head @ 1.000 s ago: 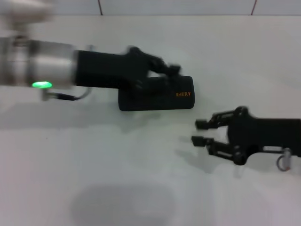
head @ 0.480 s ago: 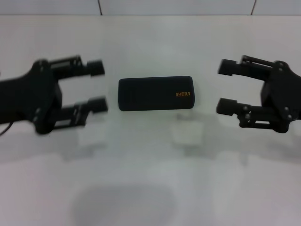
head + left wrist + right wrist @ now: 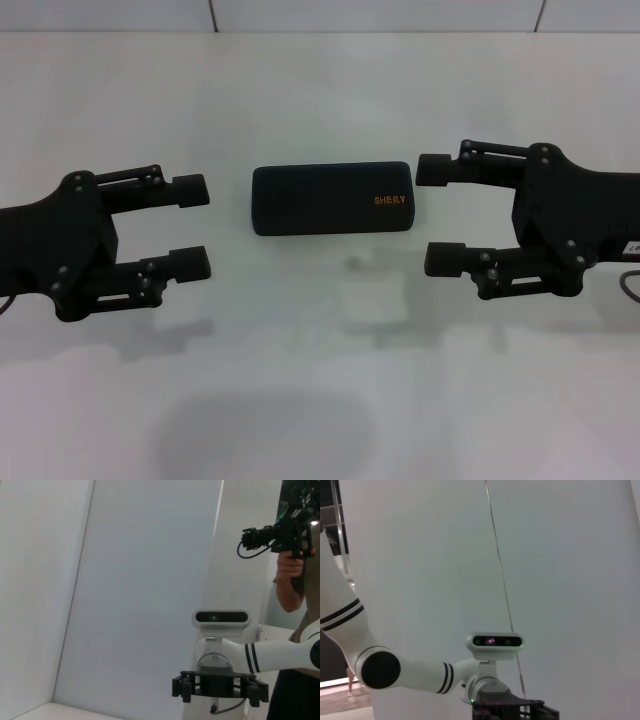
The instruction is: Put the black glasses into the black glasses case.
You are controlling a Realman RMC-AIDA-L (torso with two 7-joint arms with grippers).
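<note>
The left end effector point(image 3: 190, 227) hovered above the white table point(image 3: 320, 90) at the 9 o'clock side of the head view, fingers spread apart and empty, tips pointing toward 3 o'clock. Just beside those tips, at the centre, the black glasses case point(image 3: 331, 199) lay flat on the table with its lid closed and its gold lettering at the 3 o'clock end. The black glasses could not be seen in any view. At the 3 o'clock side, the right end effector point(image 3: 438, 215) hovered with fingers likewise spread and empty, tips pointing toward 9 o'clock, near the lettered end of the case. The left wrist view showed the right end effector point(image 3: 220, 689) farther off, below its wrist camera point(image 3: 221, 617), and a person point(image 3: 295, 570) holding a camera.
</note>
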